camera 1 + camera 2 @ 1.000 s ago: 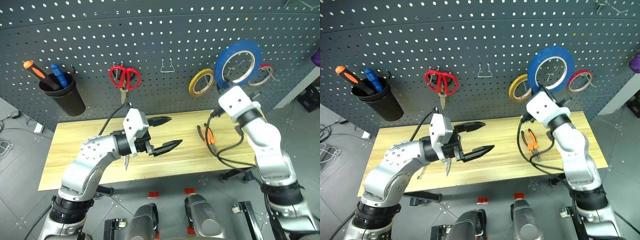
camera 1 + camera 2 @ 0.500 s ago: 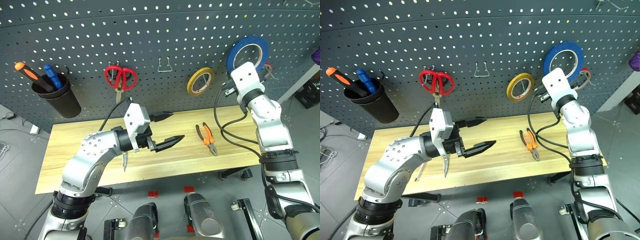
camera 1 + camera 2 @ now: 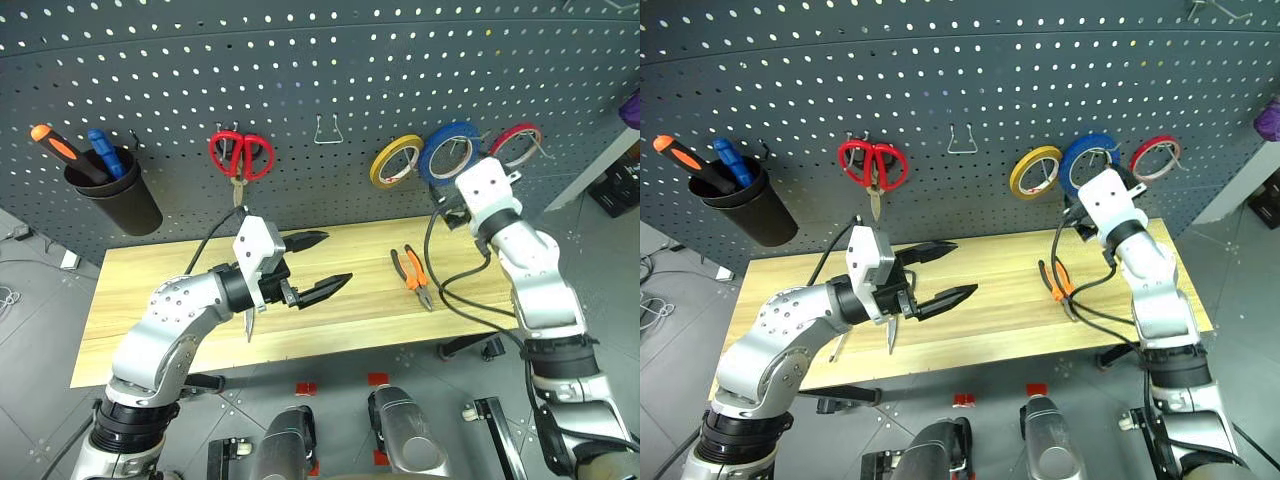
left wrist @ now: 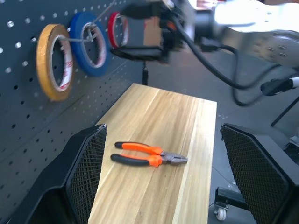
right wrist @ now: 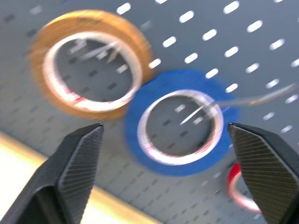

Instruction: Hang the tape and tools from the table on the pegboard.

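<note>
— Since a second ago your blue tape [image 3: 450, 152] came down from high against the pegboard [image 3: 300, 60] and now hangs on a hook between the yellow roll [image 3: 397, 161] and the red roll [image 3: 516, 143]. Your right gripper [image 5: 168, 140] was closed on it then; now its jaws stand wide apart with nothing in them, one on each side of the roll.

— So the tape is finished. What can go wrong?

— You are very near to it. The hook wire is thin, and I judge the roll sits loosely on it. If you pull the arm back at an angle, a jaw may catch the rim and lift the roll off, or push the yellow roll that overlaps it. Draw straight back.

— And the left side?

— Your left gripper [image 3: 318, 264] hovers over the counter [image 3: 150, 300], jaws wide open and empty. The pliers [image 3: 414, 277] lie flat on the counter, below the tape, and the right arm's cable hangs just beside them, so it could drag them. A slim tool lies partly hidden under your left arm; I cannot tell which one, and a low sweep could knock it off the edge.
</note>
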Controlling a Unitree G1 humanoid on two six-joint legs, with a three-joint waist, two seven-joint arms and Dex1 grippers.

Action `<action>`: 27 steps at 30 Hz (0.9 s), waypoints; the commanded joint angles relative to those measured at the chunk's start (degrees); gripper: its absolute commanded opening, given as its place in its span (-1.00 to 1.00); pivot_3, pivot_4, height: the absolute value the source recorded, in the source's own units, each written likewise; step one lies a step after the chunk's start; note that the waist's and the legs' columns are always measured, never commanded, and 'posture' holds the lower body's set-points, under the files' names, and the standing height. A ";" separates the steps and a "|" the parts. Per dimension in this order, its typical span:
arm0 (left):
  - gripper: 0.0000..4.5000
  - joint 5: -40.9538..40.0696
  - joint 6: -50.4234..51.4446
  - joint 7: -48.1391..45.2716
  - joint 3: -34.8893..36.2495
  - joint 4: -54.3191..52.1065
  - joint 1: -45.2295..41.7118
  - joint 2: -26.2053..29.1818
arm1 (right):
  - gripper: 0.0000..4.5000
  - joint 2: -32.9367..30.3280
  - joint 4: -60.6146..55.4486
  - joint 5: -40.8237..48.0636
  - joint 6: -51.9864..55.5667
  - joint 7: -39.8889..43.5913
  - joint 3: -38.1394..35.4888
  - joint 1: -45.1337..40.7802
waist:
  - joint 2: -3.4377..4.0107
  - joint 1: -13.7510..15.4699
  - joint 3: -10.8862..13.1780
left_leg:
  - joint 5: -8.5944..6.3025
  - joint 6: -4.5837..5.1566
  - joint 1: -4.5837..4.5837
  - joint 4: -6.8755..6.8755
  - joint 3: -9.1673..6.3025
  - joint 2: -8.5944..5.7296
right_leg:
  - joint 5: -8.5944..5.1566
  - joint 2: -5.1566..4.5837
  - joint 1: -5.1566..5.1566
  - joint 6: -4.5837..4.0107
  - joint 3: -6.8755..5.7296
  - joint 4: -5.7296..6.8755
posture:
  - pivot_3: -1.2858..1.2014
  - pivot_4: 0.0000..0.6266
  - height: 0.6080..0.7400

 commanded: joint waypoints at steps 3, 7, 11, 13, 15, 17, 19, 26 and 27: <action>0.83 -0.58 -0.47 0.32 1.93 -3.12 2.74 1.42 | 0.98 0.60 -8.48 1.30 7.97 3.19 1.42 5.80 | 0.01 0.02 0.00 | -0.01 0.02 0.01 0.00 0.00 0.00 | 0.00 0.00 -0.01 0.00 0.01 0.02 | -0.24 -0.18 1.00; 0.83 -0.34 -0.76 0.04 3.52 -2.78 6.99 3.03 | 0.98 0.56 -11.19 4.68 18.28 8.38 3.21 9.02 | 0.05 -0.08 0.02 | -0.02 0.03 0.03 -0.01 -0.03 0.01 | 0.00 0.00 -0.01 0.00 0.01 0.05 | -0.25 -0.18 1.00; 0.83 1.52 -2.44 -1.31 5.01 -0.19 12.66 5.71 | 0.98 3.30 -11.03 6.86 30.76 8.68 4.49 7.81 | 0.08 -0.18 0.05 | -0.02 0.04 0.06 -0.03 -0.04 0.03 | 0.03 0.00 -0.03 -0.05 0.01 0.06 | -0.25 -0.16 1.00; 0.83 3.34 -3.50 -2.28 4.99 1.71 15.25 7.57 | 0.98 6.23 -9.55 7.32 35.18 6.69 4.45 5.64 | 0.12 -0.20 0.07 | -0.02 0.03 0.08 -0.05 -0.04 0.06 | 0.06 0.01 -0.05 -0.11 0.00 0.08 | -0.25 -0.15 1.00; 0.83 6.61 -6.68 -3.72 3.97 4.00 17.67 9.63 | 0.98 9.11 -6.31 6.73 37.77 4.21 4.57 3.11 | 0.14 -0.26 0.08 | -0.01 0.02 0.06 -0.06 -0.04 0.06 | 0.07 0.01 -0.13 -0.13 0.01 0.09 | -0.24 -0.13 1.00; 0.83 7.06 -7.90 -4.18 4.02 5.38 18.96 9.70 | 0.98 10.89 -0.79 4.61 39.92 1.02 5.83 -0.01 | 0.17 -0.20 0.10 | -0.01 0.02 0.02 -0.08 -0.03 0.05 | 0.08 -0.01 -0.18 -0.15 0.01 0.08 | -0.25 -0.13 1.00; 0.83 6.92 -8.29 -4.39 4.13 5.70 19.60 9.46 | 0.98 12.26 3.78 4.09 39.51 -1.24 5.56 -2.32 | 0.16 0.00 0.11 | -0.02 0.03 -0.03 -0.08 -0.03 0.04 | 0.09 -0.04 -0.23 -0.16 0.00 0.06 | -0.24 -0.11 1.00; 0.83 5.59 -7.62 -4.84 3.39 3.76 19.30 8.31 | 0.98 14.62 19.86 5.07 35.52 -4.83 3.42 -8.77 | 0.18 -0.22 0.12 | -0.02 0.03 -0.27 -0.16 0.13 0.00 | 0.09 -0.09 -0.58 -0.17 0.10 0.07 | -0.24 -0.10 1.00; 0.83 5.64 -7.53 -4.91 3.12 3.55 18.90 8.18 | 0.98 14.95 22.87 5.14 34.26 -5.75 2.93 -9.82 | 0.18 -0.23 0.12 | -0.02 0.03 -0.27 -0.17 0.16 0.01 | 0.09 -0.09 -0.61 -0.17 0.12 0.08 | -0.23 -0.09 1.00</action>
